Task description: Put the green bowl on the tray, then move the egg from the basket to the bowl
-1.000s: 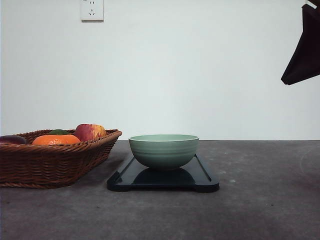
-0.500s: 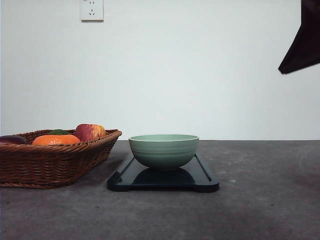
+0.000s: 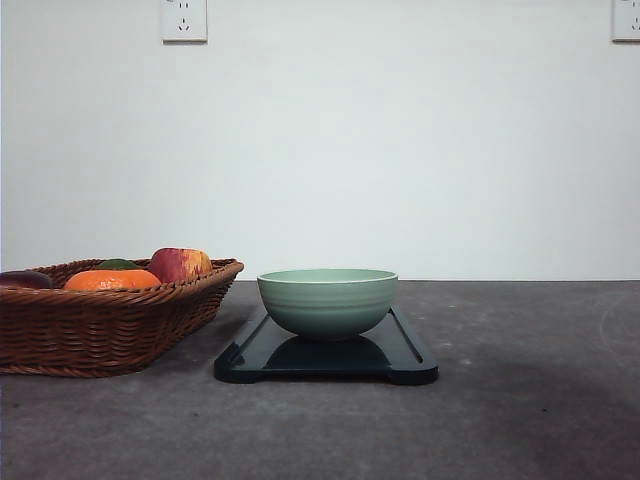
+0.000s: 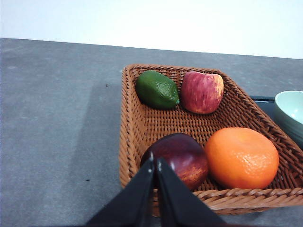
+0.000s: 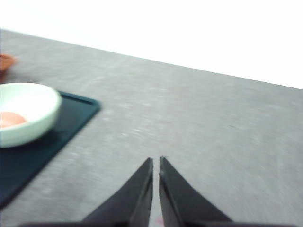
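The green bowl [image 3: 327, 301] is seen sitting upright on the tray [image 3: 405, 350], mouth facing up, roughly at the tray's middle. The tray is laid flat on the dark table [image 3: 520, 400], and its long axis looks to be run away from the front camera toward the wall. In the right wrist view something pale orange-pink, the egg [image 5: 11, 118], is spotted inside the bowl (too blurry for its long axis or pointing to be made out).

The basket [image 3: 100, 325] is parked just left of the tray, apart from it, with its long side stretched away from the front camera toward the wall. Inside it an orange [image 4: 241, 157], a red apple [image 4: 201, 91], a dark purple fruit [image 4: 180, 158] and a green fruit [image 4: 157, 89] are held.

The left gripper [image 4: 155, 165] is hung over the basket's near rim, fingers pressed together on nothing. The right gripper [image 5: 155, 163] is held above bare table beside the tray, jaws closed too, nothing between them.
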Robot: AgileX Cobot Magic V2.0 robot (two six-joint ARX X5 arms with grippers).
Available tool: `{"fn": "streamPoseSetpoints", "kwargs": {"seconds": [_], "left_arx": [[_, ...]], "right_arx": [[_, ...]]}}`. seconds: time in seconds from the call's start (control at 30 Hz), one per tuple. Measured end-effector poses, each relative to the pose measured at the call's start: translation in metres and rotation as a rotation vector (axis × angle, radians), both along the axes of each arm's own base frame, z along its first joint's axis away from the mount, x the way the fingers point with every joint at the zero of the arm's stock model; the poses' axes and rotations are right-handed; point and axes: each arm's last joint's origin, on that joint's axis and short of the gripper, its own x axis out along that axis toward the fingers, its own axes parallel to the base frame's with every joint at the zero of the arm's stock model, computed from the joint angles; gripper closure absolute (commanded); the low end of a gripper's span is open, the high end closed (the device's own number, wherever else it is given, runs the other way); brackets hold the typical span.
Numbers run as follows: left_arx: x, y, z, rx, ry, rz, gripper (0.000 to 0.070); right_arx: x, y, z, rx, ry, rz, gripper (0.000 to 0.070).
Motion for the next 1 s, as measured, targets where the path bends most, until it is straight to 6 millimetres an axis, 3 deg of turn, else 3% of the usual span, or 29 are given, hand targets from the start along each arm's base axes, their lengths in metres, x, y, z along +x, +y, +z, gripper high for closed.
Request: {"fn": "streamPoseSetpoints", "kwargs": {"seconds": [0.17,1.0], "left_arx": [[0.000,0.000,0.000,0.000,0.000,0.000,0.0700],[0.000,0.000,0.000,0.000,0.000,0.000,0.0700]], "right_arx": [[-0.008,-0.007,-0.027,0.025,-0.027,-0.061,0.0684],[-0.015,-0.009,-0.024,0.043,-0.076,-0.100,0.0684]]}}
